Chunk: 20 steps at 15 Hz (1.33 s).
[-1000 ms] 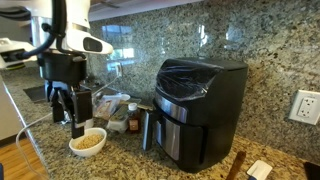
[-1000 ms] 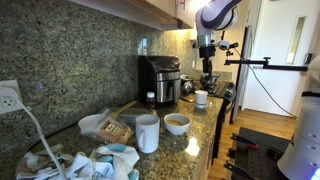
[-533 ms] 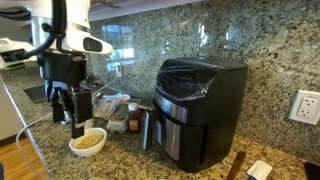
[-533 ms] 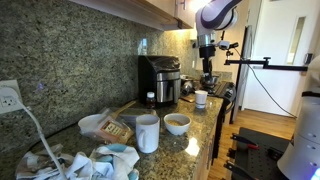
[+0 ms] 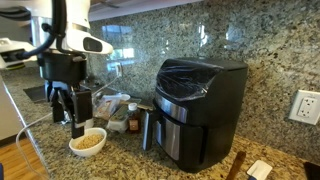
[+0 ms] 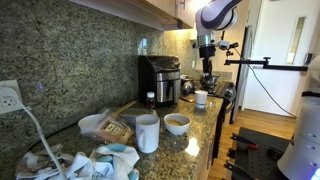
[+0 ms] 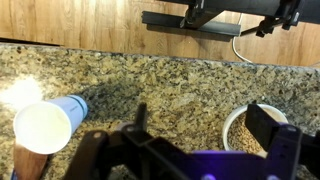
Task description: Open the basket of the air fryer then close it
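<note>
The black air fryer (image 5: 203,105) stands against the granite wall in both exterior views (image 6: 157,75). Its basket (image 5: 183,137) sits pushed in under the silver band, with the handle (image 5: 148,128) sticking out toward the arm. My gripper (image 5: 70,108) hangs open and empty well away from the handle, above the counter beside a white bowl of grains (image 5: 88,142). It also shows far back in an exterior view (image 6: 207,72). In the wrist view the open fingers (image 7: 205,128) frame bare granite, with the bowl of grains (image 7: 243,135) beside one finger. The fryer is out of the wrist view.
A white cup (image 7: 45,124) stands on the counter; it also shows in an exterior view (image 6: 201,98). Packets and a jar (image 5: 115,110) sit between bowl and fryer. A mug (image 6: 148,132), a second bowl (image 6: 177,123) and cloths (image 6: 100,160) crowd the other side. A wall outlet (image 5: 304,106) is nearby.
</note>
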Motion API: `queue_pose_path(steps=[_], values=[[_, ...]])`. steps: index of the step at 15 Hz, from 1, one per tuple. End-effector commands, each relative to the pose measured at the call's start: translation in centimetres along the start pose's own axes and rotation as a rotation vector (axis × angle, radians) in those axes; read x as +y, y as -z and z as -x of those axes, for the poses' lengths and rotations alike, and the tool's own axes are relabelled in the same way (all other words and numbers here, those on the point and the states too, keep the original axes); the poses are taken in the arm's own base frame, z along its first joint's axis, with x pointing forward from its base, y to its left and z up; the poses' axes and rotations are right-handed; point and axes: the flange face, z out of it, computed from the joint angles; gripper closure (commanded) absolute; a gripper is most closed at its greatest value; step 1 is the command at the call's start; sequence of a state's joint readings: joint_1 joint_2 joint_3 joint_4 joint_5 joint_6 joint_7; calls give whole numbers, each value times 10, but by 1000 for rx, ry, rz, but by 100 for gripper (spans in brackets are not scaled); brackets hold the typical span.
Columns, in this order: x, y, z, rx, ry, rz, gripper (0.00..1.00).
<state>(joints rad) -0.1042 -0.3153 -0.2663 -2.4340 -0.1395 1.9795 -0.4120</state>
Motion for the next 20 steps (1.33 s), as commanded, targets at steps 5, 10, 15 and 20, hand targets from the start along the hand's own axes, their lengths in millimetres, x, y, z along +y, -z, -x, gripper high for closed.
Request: queue_pose_path(steps=[5, 10, 15, 20], values=[[0, 0, 0, 0, 0, 0, 0], [0, 0, 0, 0, 0, 0, 0], [0, 0, 0, 0, 0, 0, 0], [0, 0, 0, 32, -21, -18, 0]])
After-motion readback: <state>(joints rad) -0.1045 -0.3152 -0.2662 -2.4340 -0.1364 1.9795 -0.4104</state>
